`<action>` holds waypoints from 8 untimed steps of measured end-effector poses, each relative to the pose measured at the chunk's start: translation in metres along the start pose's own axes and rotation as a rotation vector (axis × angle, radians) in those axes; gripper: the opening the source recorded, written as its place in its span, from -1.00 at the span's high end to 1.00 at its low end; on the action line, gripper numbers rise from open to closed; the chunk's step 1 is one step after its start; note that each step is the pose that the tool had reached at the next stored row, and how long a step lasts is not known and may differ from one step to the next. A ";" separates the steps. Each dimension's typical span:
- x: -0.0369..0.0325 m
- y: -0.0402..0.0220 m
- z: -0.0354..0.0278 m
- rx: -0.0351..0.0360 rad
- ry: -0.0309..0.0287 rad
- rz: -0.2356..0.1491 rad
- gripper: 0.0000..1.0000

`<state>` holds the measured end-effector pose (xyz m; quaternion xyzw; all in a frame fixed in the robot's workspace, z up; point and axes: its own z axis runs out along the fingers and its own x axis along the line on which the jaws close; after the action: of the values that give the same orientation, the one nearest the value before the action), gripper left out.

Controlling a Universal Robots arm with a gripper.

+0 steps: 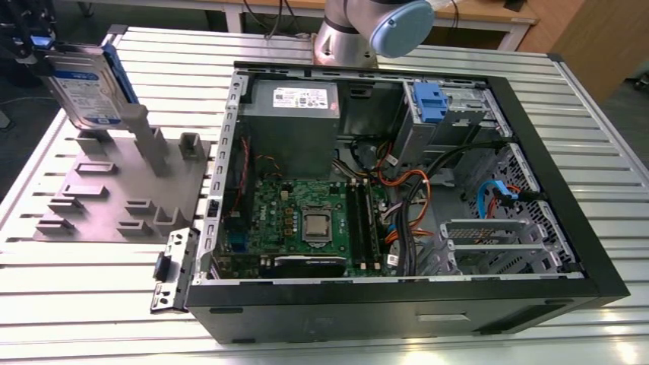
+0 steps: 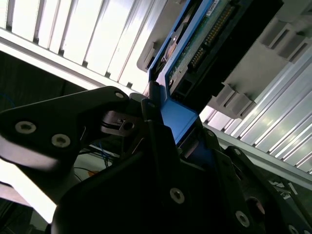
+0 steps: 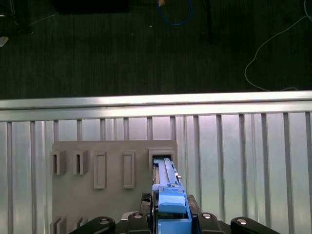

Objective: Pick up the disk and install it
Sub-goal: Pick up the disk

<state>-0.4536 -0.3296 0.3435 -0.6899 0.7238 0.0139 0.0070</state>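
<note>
- One gripper, we saw, had its jaws clamped on the disk, pinching its blue frame.
- We found that disk upright above the grey fixture plate, at ten o'clock from the open computer case in the exterior view.

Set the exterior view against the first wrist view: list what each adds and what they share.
Exterior view: the open computer case with its motherboard, and the robot arm. First wrist view: dark floor with a blue cable on it. Both: the disk, upright at the grey fixture plate, on the slatted table.
</note>
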 end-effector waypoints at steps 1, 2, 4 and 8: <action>0.0000 0.0000 -0.0005 0.0000 0.0000 0.000 0.27; 0.0000 0.0000 -0.0010 0.0000 0.0000 0.000 0.27; -0.0001 0.0000 -0.0023 0.0000 0.0000 0.000 0.27; -0.0002 0.0000 -0.0051 0.0001 -0.0001 0.000 0.27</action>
<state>-0.4536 -0.3296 0.3486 -0.6899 0.7237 0.0139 0.0071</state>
